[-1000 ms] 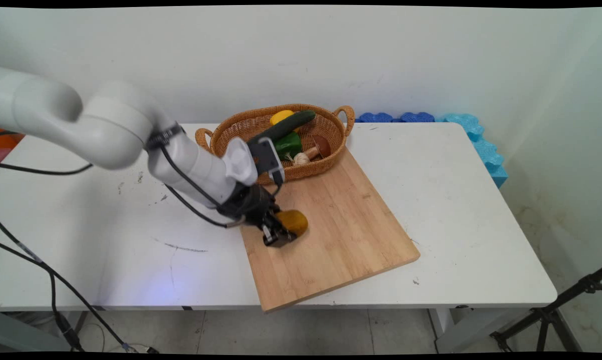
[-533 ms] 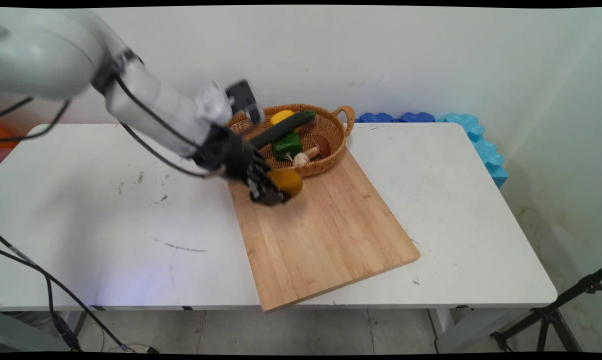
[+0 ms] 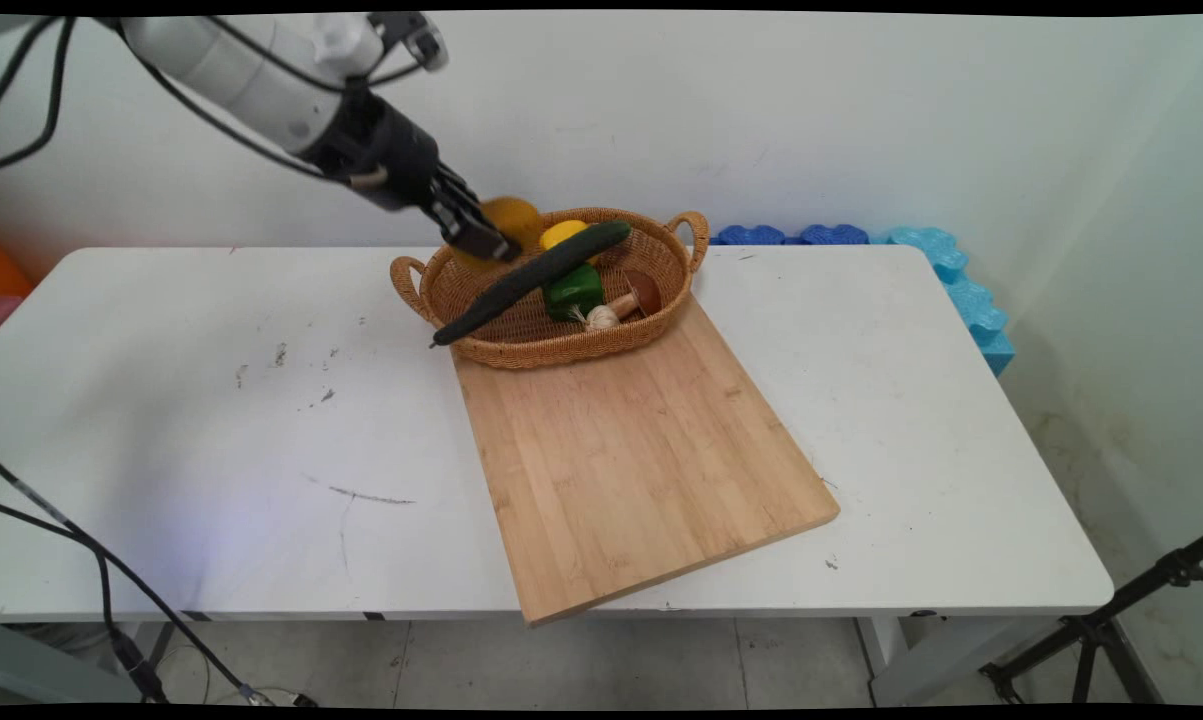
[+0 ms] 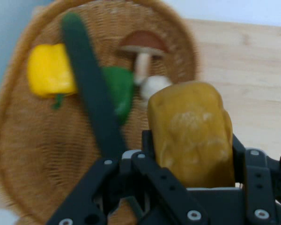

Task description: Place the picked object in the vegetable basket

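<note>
Above the wicker basket [image 3: 551,340], the gripper [image 3: 483,232] has its fingers closed around a yellow-brown potato [image 4: 191,133]. It looks firm and light; holding its middle seems safest, since the skin may be slippery.

White table with two things set on it
A wooden cutting board [image 3: 641,470] is laid aslant on the white table [image 3: 211,400], its near corner overhanging the front edge; a wicker basket [image 3: 551,345] is set at the board's far end, touching it.
</note>
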